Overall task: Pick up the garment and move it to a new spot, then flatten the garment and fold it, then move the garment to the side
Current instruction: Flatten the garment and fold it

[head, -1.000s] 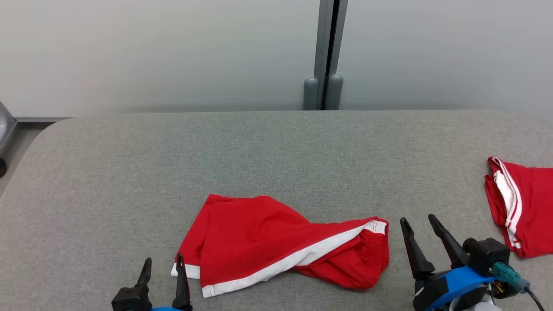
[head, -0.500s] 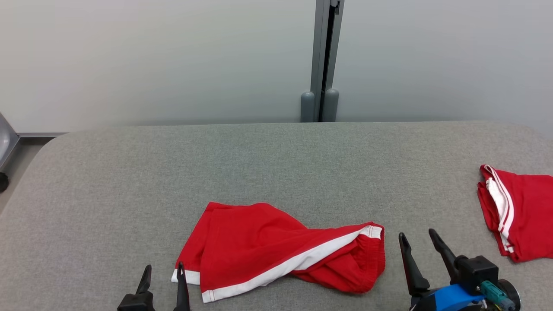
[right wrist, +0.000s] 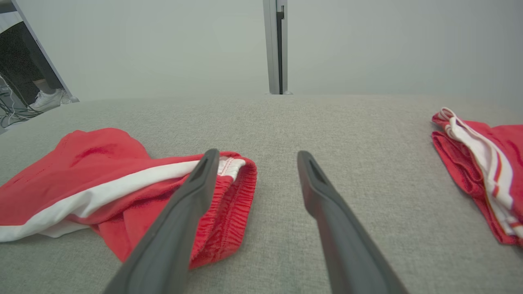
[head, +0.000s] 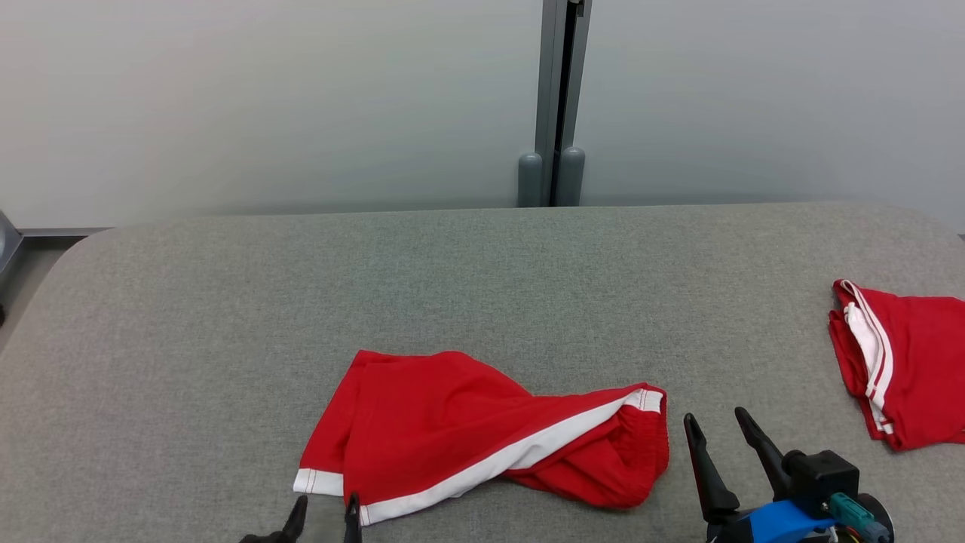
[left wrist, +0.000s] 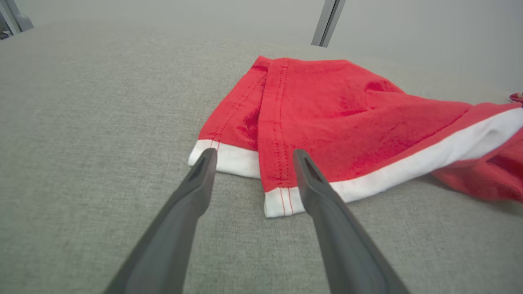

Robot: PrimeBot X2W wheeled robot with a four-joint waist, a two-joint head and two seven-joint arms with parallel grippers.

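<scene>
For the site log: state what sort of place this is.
Likely a robot test room, not a home: a wide table covered in grey fabric, bare pale wall panels joined by a metal post, and loose cables off to one side. Red shorts lie crumpled on it.

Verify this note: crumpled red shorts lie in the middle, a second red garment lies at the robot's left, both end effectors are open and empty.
Wrong side: the head view shows the second red garment at the robot's right, not left. The red shorts do lie crumpled in the middle, and the left end effector and right end effector are open and empty.
</scene>
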